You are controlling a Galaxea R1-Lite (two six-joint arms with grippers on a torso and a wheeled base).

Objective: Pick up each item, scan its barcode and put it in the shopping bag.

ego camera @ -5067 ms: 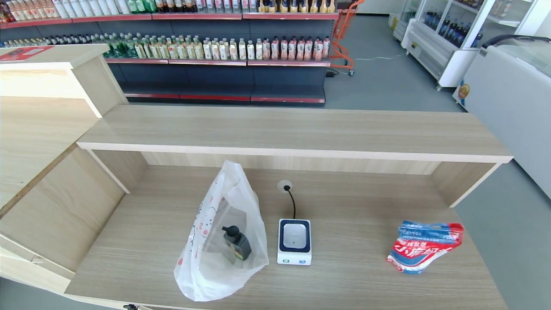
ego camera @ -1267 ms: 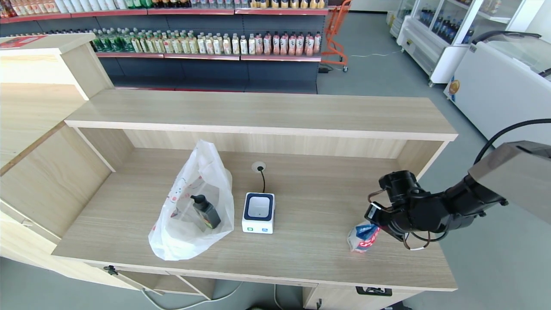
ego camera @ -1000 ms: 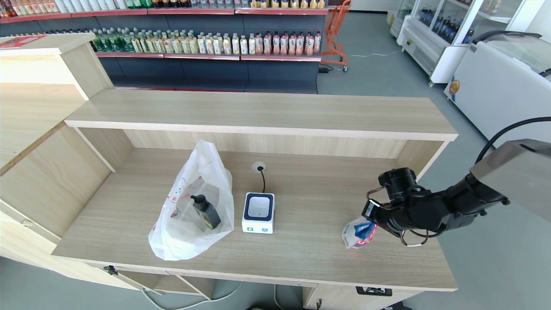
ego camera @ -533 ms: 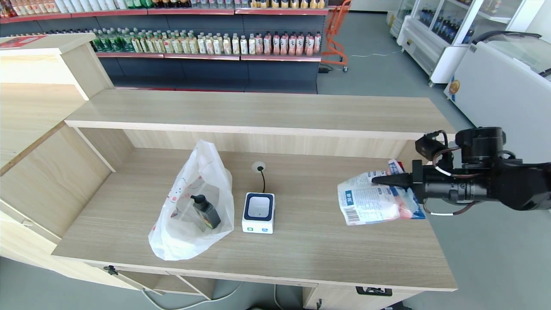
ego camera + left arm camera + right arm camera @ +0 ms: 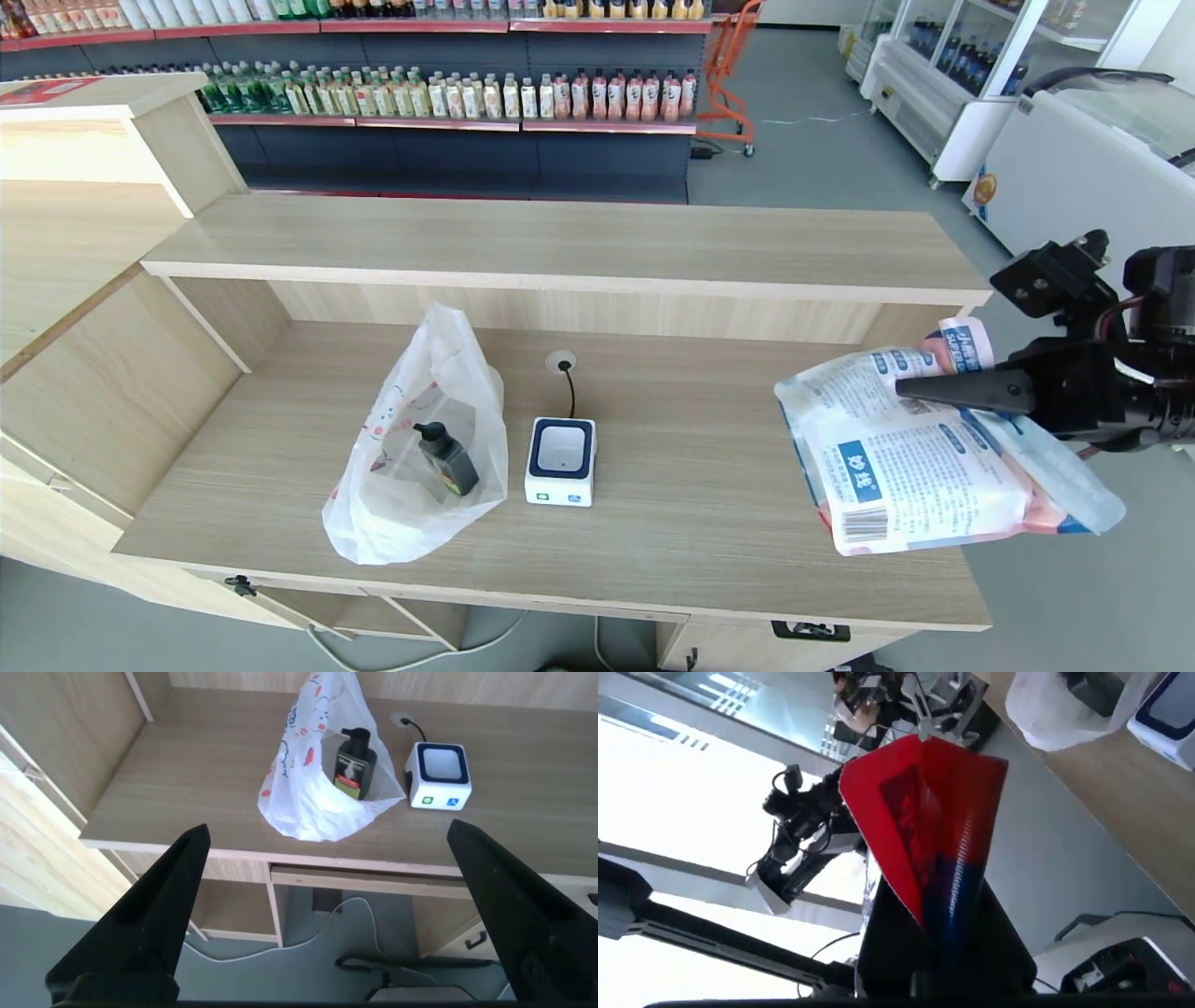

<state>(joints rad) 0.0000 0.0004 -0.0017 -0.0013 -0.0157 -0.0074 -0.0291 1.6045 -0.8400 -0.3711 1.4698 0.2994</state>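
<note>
A white-backed pouch [image 5: 920, 457] with a barcode near its lower corner hangs above the counter's right end, my right gripper [image 5: 934, 387] shut on its upper part. Its red front [image 5: 924, 812] stands up out of that gripper [image 5: 938, 910] in the right wrist view. The white scanner [image 5: 560, 448] sits mid-counter, face up. Left of it stands the open translucent shopping bag [image 5: 420, 457] with a dark pump bottle [image 5: 446, 459] inside. My left gripper [image 5: 327, 833] is open and hovers off the counter's front edge, above the floor, facing the bag [image 5: 322, 765] and scanner [image 5: 439, 773].
The wooden counter [image 5: 672, 523] has a raised shelf [image 5: 560, 243] along its back and side walls at both ends. A black cable [image 5: 568, 392] runs from the scanner to a hole in the counter. Drink shelves and freezers stand beyond.
My right gripper has lifted the pouch off the counter, swung it up and right, and turned it so its white barcode side faces the head camera. Bag and scanner stayed put.
</note>
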